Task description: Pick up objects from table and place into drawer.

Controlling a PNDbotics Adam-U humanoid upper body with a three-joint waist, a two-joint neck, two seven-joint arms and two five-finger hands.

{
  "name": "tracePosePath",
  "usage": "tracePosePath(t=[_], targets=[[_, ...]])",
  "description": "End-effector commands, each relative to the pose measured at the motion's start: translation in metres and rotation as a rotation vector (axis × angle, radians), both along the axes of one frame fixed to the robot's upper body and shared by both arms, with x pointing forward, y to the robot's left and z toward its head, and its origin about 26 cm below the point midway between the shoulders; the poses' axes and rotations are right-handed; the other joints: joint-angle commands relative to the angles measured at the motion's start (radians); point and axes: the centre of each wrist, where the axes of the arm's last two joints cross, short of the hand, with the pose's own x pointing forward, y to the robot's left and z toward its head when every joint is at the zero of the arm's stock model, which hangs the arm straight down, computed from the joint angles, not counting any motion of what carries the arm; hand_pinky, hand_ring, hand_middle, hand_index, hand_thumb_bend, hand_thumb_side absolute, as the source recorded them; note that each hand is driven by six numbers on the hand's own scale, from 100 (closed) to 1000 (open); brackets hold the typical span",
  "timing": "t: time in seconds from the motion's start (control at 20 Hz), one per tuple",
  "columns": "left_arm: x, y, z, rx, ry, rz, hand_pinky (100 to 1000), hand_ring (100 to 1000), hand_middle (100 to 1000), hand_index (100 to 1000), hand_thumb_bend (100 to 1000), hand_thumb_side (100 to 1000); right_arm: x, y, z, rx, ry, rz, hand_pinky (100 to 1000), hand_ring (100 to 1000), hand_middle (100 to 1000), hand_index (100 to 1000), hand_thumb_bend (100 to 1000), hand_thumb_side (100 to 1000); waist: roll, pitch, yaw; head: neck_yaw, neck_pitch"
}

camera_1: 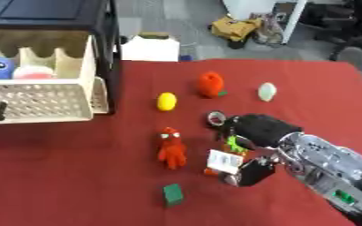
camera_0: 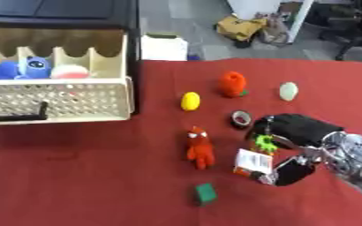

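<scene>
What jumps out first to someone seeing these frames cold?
Probably the right hand, black and silver, reaching in from the lower right over a small white and orange box on the red table. Next, the bright scatter mid-table: a red plush figure, a yellow egg shape and an orange toy. At upper left the cream drawer stands pulled open, with a blue plush inside.

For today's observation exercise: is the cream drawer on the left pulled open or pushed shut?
Open. The cream drawer juts out from the black cabinet, so a blue plush toy and a pink-and-white thing inside it show.
</scene>
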Motion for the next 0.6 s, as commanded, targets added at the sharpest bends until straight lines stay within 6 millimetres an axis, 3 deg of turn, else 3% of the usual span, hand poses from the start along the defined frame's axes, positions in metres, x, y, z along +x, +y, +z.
tracePosePath(t=[0.05,0.6], targets=[[-0.003,0.002,0.006,0.01,-0.024,0.002,441,327,378,776,100,1000,-0.003,-0.004,0.016,-0.02,-0.047,-0.002,702,780,690,818,469,420,0.002,-0.02,0.0,0.006,0.008],[-0.003,0.002,0.006,0.02,-0.023,-0.001,442,328,379,776,100,1000,-0.003,-0.016,0.041,0.082,-0.152,-0.09,695,770,678,820,478,446,0.0,-0.012,0.005,0.009,-0.005]])
